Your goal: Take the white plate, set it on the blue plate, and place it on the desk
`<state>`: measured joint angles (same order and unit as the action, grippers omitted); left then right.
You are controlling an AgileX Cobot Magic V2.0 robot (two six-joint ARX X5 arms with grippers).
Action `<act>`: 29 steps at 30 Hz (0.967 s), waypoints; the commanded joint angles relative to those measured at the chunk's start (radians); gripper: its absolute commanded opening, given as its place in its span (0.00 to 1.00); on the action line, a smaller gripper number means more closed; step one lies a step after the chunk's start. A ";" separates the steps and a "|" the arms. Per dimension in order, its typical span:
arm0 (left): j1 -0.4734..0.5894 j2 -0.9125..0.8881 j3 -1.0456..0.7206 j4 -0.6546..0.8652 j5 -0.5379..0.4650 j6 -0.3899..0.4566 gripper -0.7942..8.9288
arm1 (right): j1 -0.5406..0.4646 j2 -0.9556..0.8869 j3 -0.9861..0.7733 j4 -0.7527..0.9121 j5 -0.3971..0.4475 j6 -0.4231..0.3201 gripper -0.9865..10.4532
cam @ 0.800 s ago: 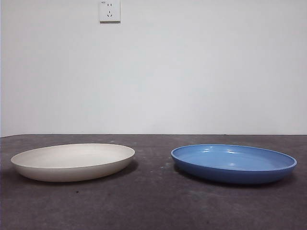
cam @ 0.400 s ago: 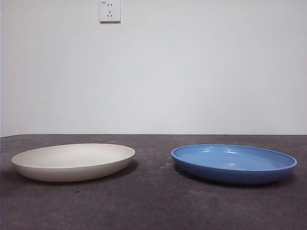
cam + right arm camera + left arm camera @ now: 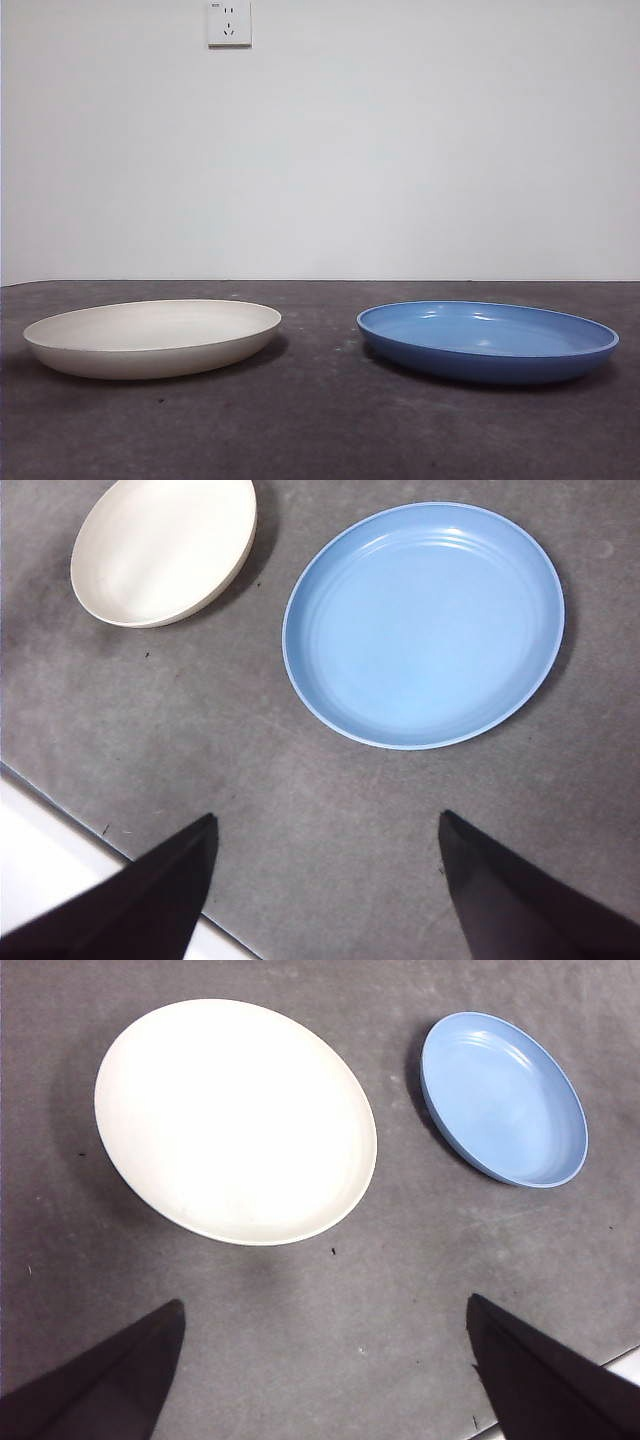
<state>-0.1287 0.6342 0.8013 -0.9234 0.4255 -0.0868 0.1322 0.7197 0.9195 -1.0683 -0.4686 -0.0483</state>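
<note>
Risk of skidding the white plate [image 3: 235,1120] across the surface [image 3: 400,1260] into the blue plate [image 3: 503,1098], with both empty end effectors spread wide, left end effector [image 3: 325,1370] and right end effector [image 3: 325,885], against that low sloping rim.

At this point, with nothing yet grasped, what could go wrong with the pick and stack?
1. The white plate lies flat on the desk with a low sloping rim, so a claw may slip off its edge.
2. The open left claw is nearest it; the right claw, also open, hangs by the blue plate.
3. The plates look alike in size, so an off-centre drop could slide on the glossy blue.
</note>
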 commanded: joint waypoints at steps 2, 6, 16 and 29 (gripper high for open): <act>-0.003 0.040 0.023 0.034 0.001 -0.008 0.55 | 0.004 0.004 0.015 0.013 -0.002 -0.004 0.40; -0.003 0.107 0.025 0.095 -0.008 -0.012 0.55 | 0.004 0.004 0.015 0.013 -0.002 -0.003 0.40; -0.003 0.413 0.150 0.208 -0.143 -0.008 0.53 | 0.004 0.004 0.015 0.013 -0.002 -0.003 0.40; -0.003 0.805 0.293 0.268 -0.254 0.031 0.53 | 0.004 0.004 0.015 0.013 -0.002 -0.003 0.40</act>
<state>-0.1287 1.4174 1.0725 -0.6662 0.1734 -0.0708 0.1322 0.7197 0.9195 -1.0645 -0.4686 -0.0483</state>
